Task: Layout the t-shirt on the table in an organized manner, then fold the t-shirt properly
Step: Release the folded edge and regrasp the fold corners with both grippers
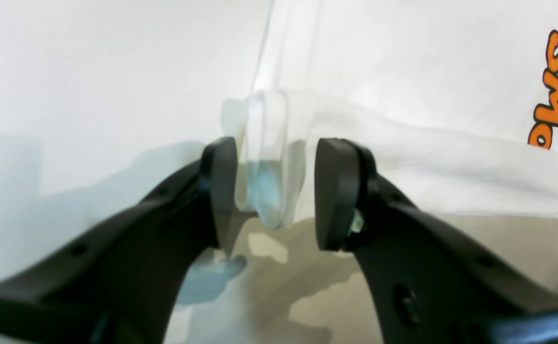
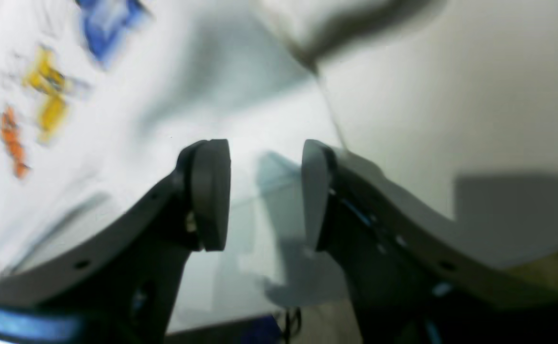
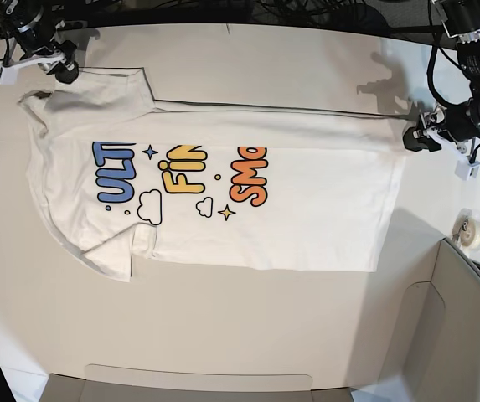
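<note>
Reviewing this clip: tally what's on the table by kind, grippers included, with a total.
T-shirt: 1
Roll of tape: 1
Grippers: 2, left gripper and right gripper
Total: 4

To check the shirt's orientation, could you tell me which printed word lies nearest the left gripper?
The orange word on the white cotton t-shirt; the yellow word and blue word sit farther from the left gripper.
</note>
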`<state>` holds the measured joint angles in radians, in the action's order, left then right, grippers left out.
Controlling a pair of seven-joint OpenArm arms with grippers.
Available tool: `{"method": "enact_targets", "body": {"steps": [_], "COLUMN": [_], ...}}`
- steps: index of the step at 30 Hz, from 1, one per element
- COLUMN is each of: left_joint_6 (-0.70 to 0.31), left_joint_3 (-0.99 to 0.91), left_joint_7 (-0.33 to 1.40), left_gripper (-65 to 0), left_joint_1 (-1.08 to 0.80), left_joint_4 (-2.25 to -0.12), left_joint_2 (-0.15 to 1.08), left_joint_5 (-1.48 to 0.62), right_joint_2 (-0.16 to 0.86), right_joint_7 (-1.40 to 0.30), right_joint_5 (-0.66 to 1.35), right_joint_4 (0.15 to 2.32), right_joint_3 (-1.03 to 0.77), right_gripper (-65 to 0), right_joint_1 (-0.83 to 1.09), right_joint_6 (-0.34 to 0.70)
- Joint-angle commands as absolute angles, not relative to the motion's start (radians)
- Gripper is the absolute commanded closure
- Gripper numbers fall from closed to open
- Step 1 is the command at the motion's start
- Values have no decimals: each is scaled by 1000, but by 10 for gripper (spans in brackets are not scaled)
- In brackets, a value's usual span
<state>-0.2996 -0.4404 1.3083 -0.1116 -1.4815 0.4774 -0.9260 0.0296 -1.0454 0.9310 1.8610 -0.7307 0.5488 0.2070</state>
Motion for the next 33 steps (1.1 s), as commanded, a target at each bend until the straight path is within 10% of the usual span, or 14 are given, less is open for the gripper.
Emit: {"method": "enact_targets", "body": {"steps": [1,13,33], "left_joint_6": [-302,-302,-302], "left_joint_3": [-447,-447,-447], "left_joint_7": [1300,1300,1300], "left_gripper": [-256,-256,-256], "left_joint_1": [-104,-124,-125], "left_joint_4": [-1497,-1497,-1497], "left_joint_2": [501,499,499], "left_joint_5": [-940,-941,-941], "right_joint_2": [39,-15,-59], "right_joint_7": [-1040,-1044,-1044], "right_joint_5": [941,970,1076], "right_joint_4": [1854,1831,1662], "right_joint_3": [-736,-872,-915], "right_gripper": [-249,-248,-248], "right_joint_1": [555,610,518], "right_joint_6": [232,407,407]}}
